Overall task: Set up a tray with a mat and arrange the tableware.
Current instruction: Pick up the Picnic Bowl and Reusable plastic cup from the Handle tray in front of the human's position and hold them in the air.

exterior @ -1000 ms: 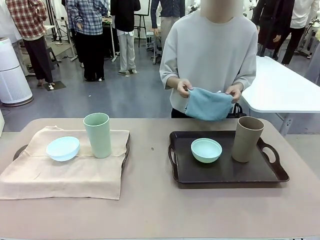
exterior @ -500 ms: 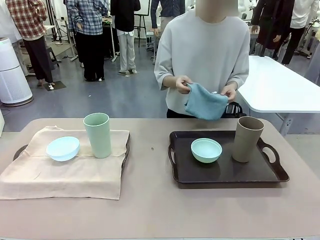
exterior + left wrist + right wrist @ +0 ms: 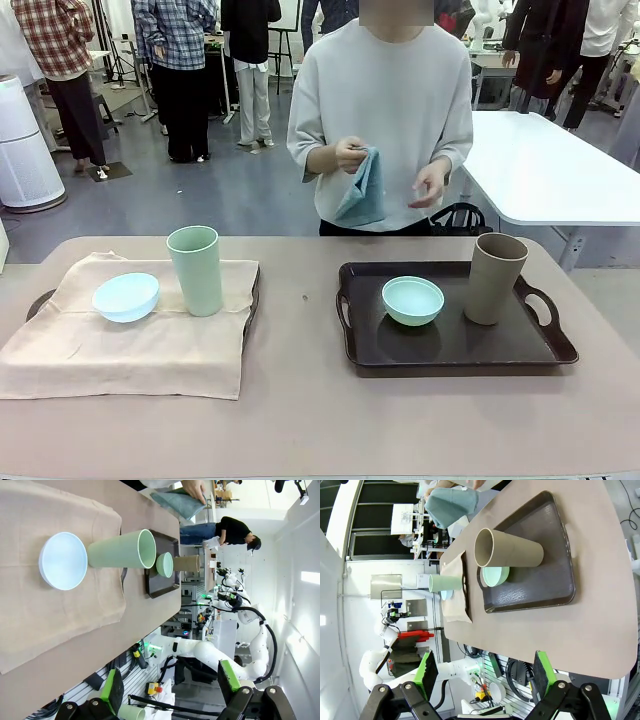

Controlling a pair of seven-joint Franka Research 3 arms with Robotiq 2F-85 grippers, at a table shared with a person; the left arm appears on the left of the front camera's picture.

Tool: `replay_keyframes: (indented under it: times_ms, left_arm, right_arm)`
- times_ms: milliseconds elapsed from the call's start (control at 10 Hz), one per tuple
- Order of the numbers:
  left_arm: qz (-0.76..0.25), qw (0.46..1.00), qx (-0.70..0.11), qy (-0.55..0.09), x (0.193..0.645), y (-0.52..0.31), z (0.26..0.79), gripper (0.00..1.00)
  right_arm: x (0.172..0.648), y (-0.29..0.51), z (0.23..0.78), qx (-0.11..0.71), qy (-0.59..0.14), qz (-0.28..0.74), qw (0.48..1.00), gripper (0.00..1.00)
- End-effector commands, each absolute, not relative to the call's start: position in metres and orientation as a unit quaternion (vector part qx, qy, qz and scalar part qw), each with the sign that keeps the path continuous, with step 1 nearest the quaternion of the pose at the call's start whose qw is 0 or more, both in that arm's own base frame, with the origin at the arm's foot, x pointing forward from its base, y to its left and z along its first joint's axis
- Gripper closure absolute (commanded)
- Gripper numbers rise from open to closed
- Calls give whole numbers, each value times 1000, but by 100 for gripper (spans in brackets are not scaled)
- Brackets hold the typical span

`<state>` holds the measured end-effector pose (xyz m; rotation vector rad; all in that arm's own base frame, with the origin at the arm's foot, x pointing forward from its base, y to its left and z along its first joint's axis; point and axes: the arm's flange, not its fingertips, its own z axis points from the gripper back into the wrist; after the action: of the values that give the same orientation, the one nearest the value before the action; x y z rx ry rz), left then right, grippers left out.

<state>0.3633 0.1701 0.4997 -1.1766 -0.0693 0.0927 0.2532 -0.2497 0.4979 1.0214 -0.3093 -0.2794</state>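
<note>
left gripper point(image 3: 170, 686) gapes empty, well short of the matted left tray point(image 3: 253, 295). the blue cloth point(image 3: 363, 192) hangs in the person's hand point(image 3: 350, 155), far beyond the matless right tray point(image 3: 470, 345); right gripper point(image 3: 483, 675), also spread empty, sits nearer.

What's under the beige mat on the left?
A dark tray: its right rim and left handle peek out from the beige mat. Its floor is covered.
</note>
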Motion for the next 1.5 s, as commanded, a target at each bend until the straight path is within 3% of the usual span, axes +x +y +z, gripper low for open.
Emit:
replay_keyframes:
  times_ms: [0,300,400,600,900,1100,1400]
  left_arm:
    - [50,827,-559,-38,361,167,500,0]
    - [50,827,-559,-38,361,167,500,0]
    - [44,830,-555,-33,363,170,500,0]
    - [53,865,-496,50,390,120,519,0]
    - [37,910,-412,16,394,37,554,0]
    - [34,938,-345,25,398,-27,576,0]
    - [42,967,-251,-1,408,-115,595,0]
  right_arm:
    - [254,-251,498,492,-150,-128,848,0]
    - [253,-250,498,485,-147,-133,852,0]
    - [266,-252,503,505,-145,-46,850,0]
    - [294,-249,508,476,-183,167,844,0]
    - [331,-248,496,473,-220,316,793,0]
    - [357,-247,492,494,-307,325,745,0]
    - [374,-248,481,454,-363,309,753,0]
